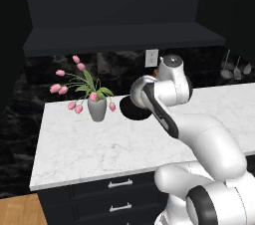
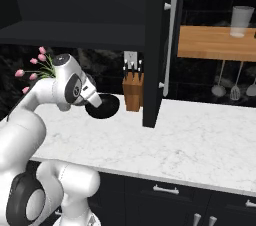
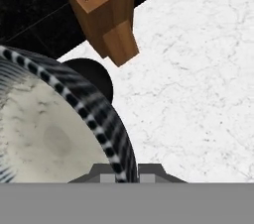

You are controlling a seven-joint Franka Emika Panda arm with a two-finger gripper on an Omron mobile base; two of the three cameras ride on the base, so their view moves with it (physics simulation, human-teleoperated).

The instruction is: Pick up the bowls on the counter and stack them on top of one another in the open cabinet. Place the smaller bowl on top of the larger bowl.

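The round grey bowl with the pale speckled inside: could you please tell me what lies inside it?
In the hand view, the round grey bowl with the pale speckled inside shows only bare speckled interior. Its left and lower parts are cut off, so anything there cannot be seen.

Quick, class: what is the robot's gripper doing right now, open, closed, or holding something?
Gripper: fingers straddle the rim of the smaller bowl; whether they have closed on it cannot be told.

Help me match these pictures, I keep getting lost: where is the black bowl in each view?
Left base view: black bowl mid-frame, right of the vase, partly behind the arm.
Right base view: left of centre, left of the knife block.
Hand view: left of centre, behind the grey bowl.
Shared landmark: the marble counter under it.
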